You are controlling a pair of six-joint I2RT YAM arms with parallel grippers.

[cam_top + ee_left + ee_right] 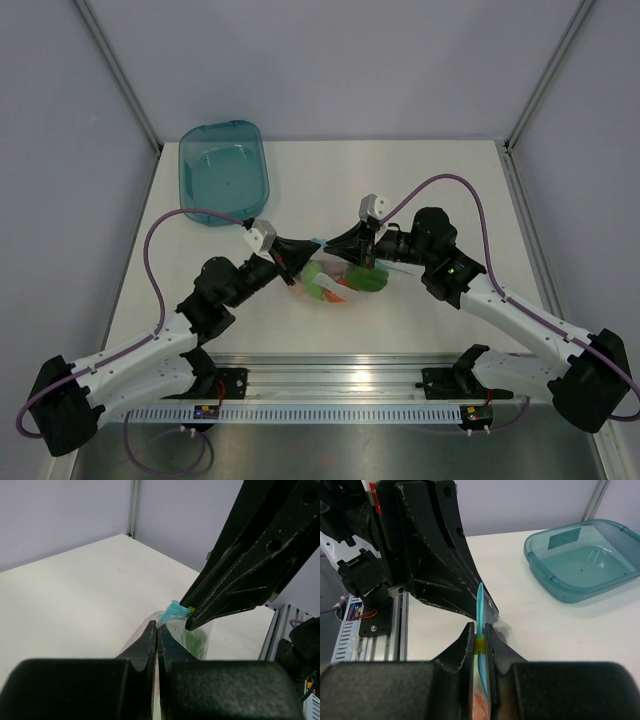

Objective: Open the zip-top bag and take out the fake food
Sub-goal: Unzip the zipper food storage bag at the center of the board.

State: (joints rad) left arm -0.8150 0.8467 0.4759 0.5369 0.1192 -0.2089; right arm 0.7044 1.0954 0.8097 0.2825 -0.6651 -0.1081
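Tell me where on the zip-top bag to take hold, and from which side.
Grip the teal zip strip along the mouth of the zip-top bag, coming level from either side with jaws across its thin edge. It stands upright above the fake food, flat and thin; the body is bulging and crinkly. The right pincer is shut on it so; the left pincer pinches it too.

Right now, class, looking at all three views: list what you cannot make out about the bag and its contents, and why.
- Fake food: top view, both arms and the crinkled zip-top bag cover it; only green and orange patches show, no count possible.
- Zip strip: right wrist view, edge-on in the right tool; open or sealed is unclear.
- Bag's lower part: left wrist view, hidden behind the left tool.
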